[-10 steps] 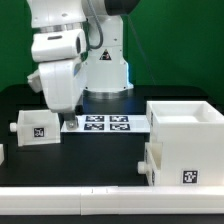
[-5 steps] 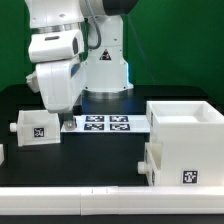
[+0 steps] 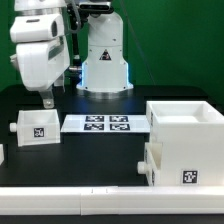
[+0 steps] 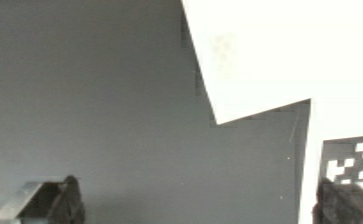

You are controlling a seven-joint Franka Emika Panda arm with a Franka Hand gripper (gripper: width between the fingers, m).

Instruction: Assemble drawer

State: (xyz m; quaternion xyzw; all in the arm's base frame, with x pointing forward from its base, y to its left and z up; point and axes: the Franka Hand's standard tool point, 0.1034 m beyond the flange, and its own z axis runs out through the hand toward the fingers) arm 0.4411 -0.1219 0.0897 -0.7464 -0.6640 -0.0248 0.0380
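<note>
The drawer parts are white moulded plastic carrying square black-and-white tags. The boxy casing (image 3: 185, 140) occupies the frame's lower right; its top is open and its contents cannot be seen. A knobbed tray (image 3: 37, 127) sits at centre left, beside the marker board (image 3: 105, 123). The gripper (image 3: 48, 100) hangs over bare table behind the tray, clear of it, with its fingers (image 4: 50, 200) spread and nothing between them.

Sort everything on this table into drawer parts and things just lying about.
Job: large white boxy plastic casing; small white knobbed plastic tray with a square tag; the arm's tool, open and empty.
Just there: thin flat white marker board; white strip across the exterior view's foreground; black table.
</note>
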